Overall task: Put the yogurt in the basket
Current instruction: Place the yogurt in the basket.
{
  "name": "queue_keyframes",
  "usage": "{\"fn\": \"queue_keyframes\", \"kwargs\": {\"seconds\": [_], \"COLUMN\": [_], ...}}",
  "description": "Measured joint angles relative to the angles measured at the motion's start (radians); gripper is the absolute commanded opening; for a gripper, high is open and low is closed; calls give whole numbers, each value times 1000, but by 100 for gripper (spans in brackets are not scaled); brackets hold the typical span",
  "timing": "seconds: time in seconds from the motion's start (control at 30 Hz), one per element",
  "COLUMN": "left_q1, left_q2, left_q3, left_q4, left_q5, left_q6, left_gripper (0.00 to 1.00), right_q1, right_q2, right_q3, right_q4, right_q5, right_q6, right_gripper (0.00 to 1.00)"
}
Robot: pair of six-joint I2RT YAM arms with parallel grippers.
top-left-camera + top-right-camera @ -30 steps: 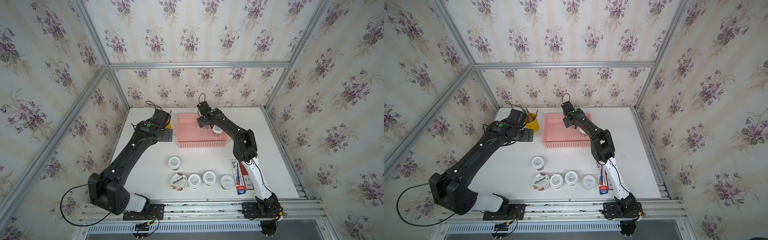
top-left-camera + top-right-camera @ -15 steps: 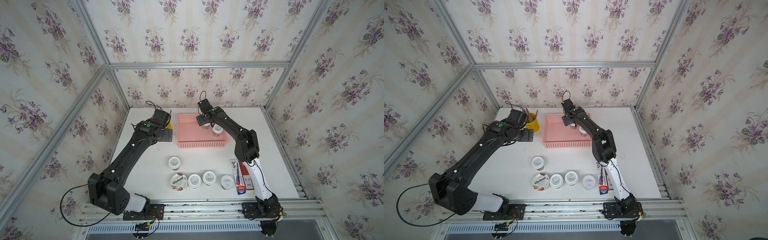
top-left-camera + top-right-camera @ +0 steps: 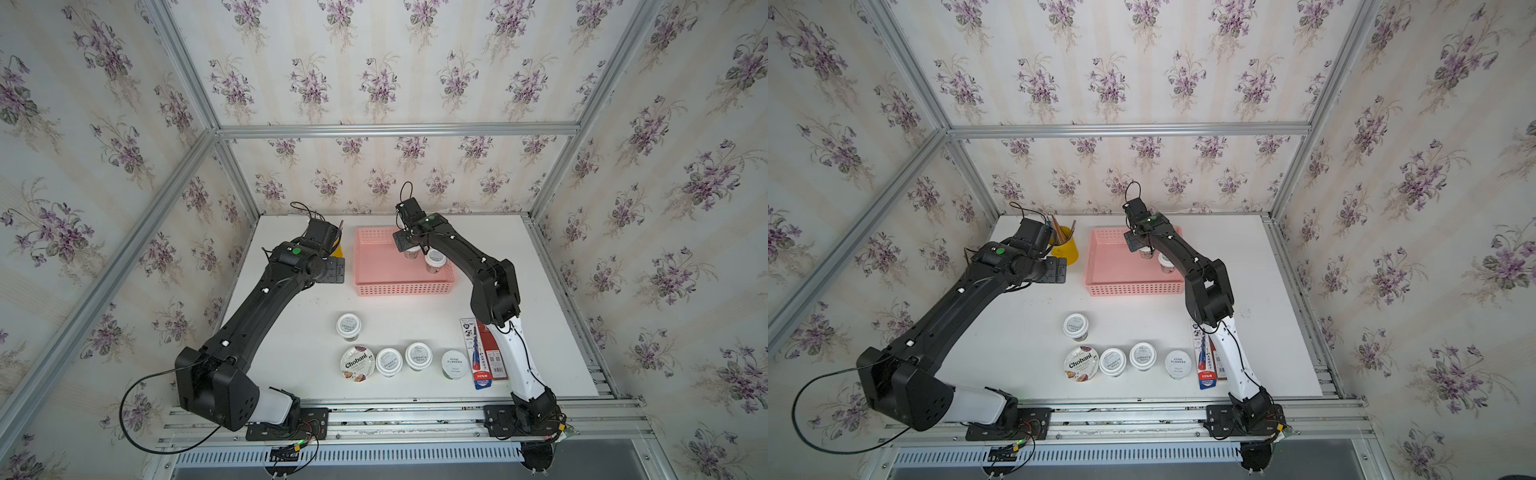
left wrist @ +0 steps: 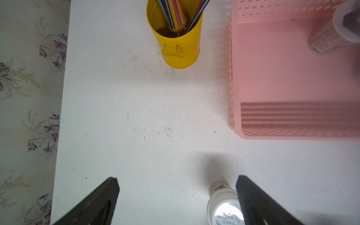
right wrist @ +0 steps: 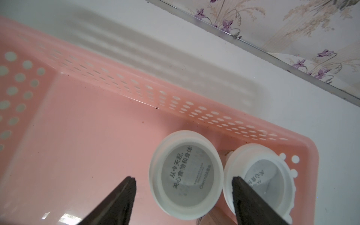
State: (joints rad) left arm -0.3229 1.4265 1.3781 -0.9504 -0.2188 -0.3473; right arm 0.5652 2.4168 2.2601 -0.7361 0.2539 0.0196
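The pink basket [image 3: 401,286] [image 3: 1133,286] stands at the back middle of the table. Two white-lidded yogurt cups [image 5: 186,175] [image 5: 261,181] stand side by side in its corner, showing in both top views [image 3: 435,259] [image 3: 1166,262]. My right gripper [image 5: 183,180] [image 3: 409,245] hangs open over them. One cup sits between its fingers with a gap on one side. Several more yogurt cups stand near the front: a lone white one [image 3: 348,325], the Chobani [image 3: 357,363], two white [image 3: 388,361] [image 3: 418,356] and a pale-green one [image 3: 454,363]. My left gripper [image 4: 177,183] [image 3: 334,270] is open over bare table.
A yellow pencil cup [image 4: 175,39] [image 3: 1065,247] stands left of the basket, just behind my left wrist. Flat red and blue packets [image 3: 482,353] lie at the front right beside the right arm's white link. The lone white cup [image 4: 224,206] shows beside one left finger.
The right gripper has shifted only slightly over the cups in the basket, jaws still wide apart. The left arm has not moved.
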Motion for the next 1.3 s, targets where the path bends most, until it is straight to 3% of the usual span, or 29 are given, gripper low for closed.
{"fn": "queue_keyframes", "kwargs": {"seconds": [0.93, 1.3], "left_q1": [2, 2], "left_q2": [-38, -38], "left_q3": [-6, 0], "left_q4": [0, -2], "left_q5": [-3, -7], "left_q6": [0, -1], "left_gripper": [99, 99], "right_q1": [-10, -1], "right_q2": [11, -126], "right_q3": [-32, -102], "right_q4": [18, 33], "right_q5": [53, -66], "right_q6": [0, 15], "right_gripper": [80, 81]}}
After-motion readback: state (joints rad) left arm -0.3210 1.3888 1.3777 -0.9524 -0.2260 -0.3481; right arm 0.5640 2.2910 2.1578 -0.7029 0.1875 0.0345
